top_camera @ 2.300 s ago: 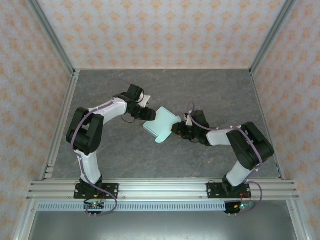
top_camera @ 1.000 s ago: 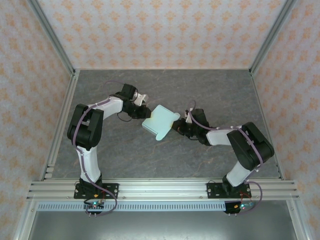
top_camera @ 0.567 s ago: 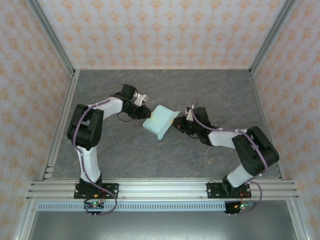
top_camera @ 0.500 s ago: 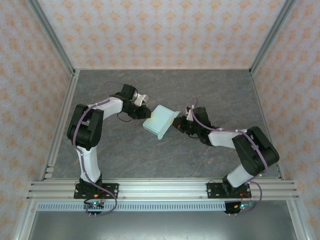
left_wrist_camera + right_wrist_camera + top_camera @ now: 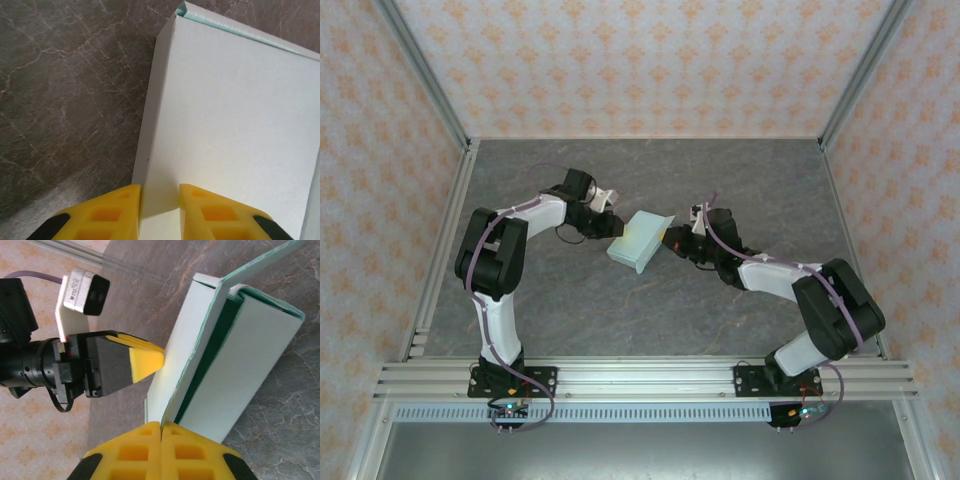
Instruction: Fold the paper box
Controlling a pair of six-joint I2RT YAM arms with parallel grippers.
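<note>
Paper box (image 5: 640,240) rested mid-table between both arms, with only its flap raised.

Left gripper (image 5: 611,228) was nearly closed, and the left wrist view showed its fingers (image 5: 200,210) straddling the end of a white panel. Judged role: an anchor, so the body had something to be bent against.

Right gripper (image 5: 161,427) was clamped fully together on the near edge of a thin flap (image 5: 182,340). The flap stood slightly apart from the box body, leaving a dark mint-lined gap between them. Judged purpose: to swing the flap about its crease while the other end was fixed.

The grippers held opposite ends, so neither blocked the fold line. Folding looked partway done: the body had formed and the flap was not yet closed.

Risk: thin card could buckle or slip under the pinch.
</note>
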